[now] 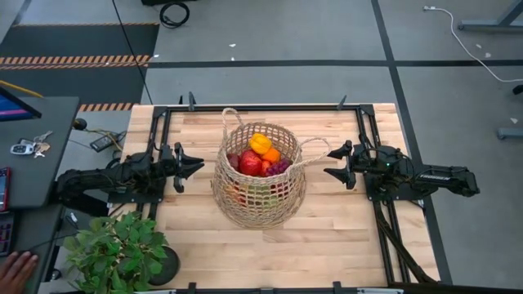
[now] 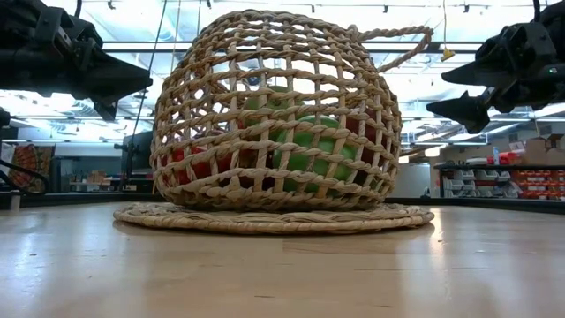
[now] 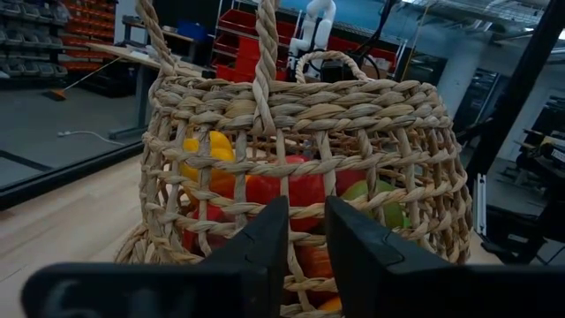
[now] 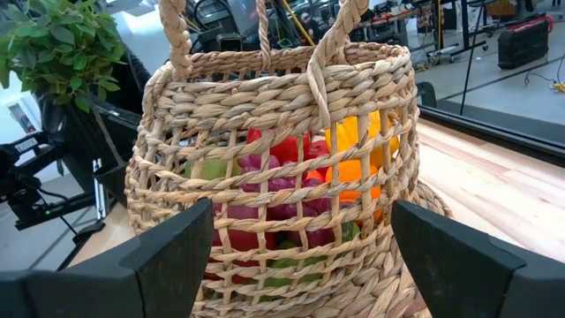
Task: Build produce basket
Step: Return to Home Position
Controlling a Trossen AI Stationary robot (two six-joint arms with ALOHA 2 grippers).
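Note:
The tan open-weave straw basket (image 1: 260, 175) stands upright on its flat round base (image 2: 274, 216) at the table's middle, with its two looped handles up. The produce fills it: a yellow pepper (image 1: 260, 142), an orange (image 1: 271, 154), a red apple (image 1: 250, 163), purple grapes (image 1: 279, 167) and green fruit (image 2: 309, 146) low behind the weave. My left gripper (image 1: 198, 166) hovers just left of the basket, pointing at it, with a narrow gap between its fingers (image 3: 306, 238). My right gripper (image 1: 329, 163) hovers just right of it, wide open (image 4: 300, 256). Both are empty.
A potted green plant (image 1: 118, 249) stands at the table's near left corner. A person's hand (image 1: 16, 265) shows beyond the table's left edge, by a dark desk with keys (image 1: 29, 147). Black frame rails (image 1: 261, 107) run along the table's sides.

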